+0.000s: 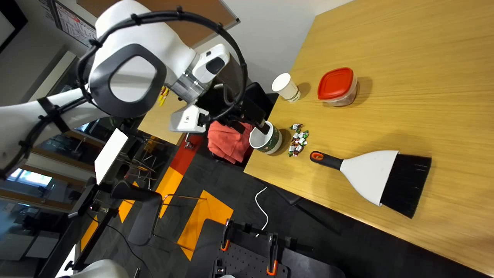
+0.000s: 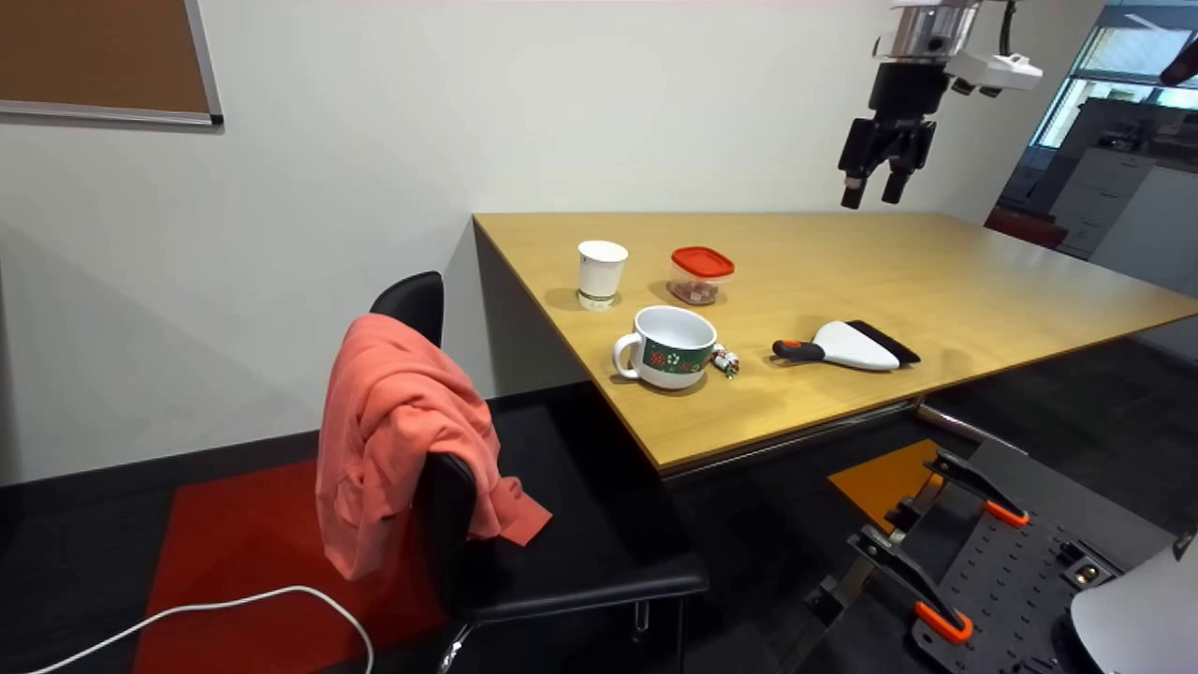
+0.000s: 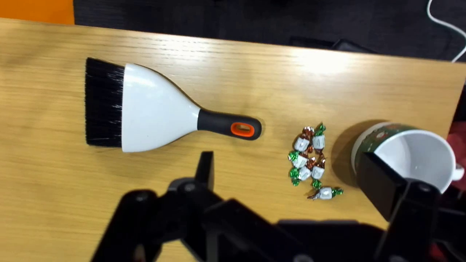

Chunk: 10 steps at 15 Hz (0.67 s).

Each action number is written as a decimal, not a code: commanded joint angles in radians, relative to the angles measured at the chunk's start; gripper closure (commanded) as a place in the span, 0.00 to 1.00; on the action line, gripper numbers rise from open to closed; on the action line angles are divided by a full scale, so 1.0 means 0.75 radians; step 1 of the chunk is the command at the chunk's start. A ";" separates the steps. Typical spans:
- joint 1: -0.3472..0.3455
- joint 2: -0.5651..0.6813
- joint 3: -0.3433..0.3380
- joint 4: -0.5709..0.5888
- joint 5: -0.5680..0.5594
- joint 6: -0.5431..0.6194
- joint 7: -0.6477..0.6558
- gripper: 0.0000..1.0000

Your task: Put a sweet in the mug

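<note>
The mug, white with a green patterned band and a white inside, stands upright near the table corner in both exterior views [image 1: 266, 139] [image 2: 671, 351]. In the wrist view the mug [image 3: 418, 156] is at the right, partly covered by a finger. Several sweets in white, green and brown wrappers lie beside it, in a cluster [image 3: 301, 160] with one sweet [image 3: 325, 193] a little apart. The sweets also show in both exterior views [image 1: 298, 142] [image 2: 725, 359], some hidden behind the mug. My gripper [image 3: 289, 156] is open and empty, high above the table in both exterior views [image 1: 251, 127] [image 2: 872, 192].
A white brush with a black handle [image 3: 160, 109] lies near the table's front edge. A white paper cup [image 1: 285, 88] and a red-lidded tub [image 1: 336, 85] stand farther back. A chair with a coral garment [image 2: 402, 421] stands at the table's end.
</note>
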 commanded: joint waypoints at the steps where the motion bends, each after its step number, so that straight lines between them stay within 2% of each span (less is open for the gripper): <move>1: -0.010 0.129 0.029 0.025 0.090 0.200 0.217 0.00; 5: 0.004 0.285 0.059 0.062 0.128 0.365 0.438 0.00; 10: 0.030 0.439 0.092 0.135 0.209 0.429 0.553 0.00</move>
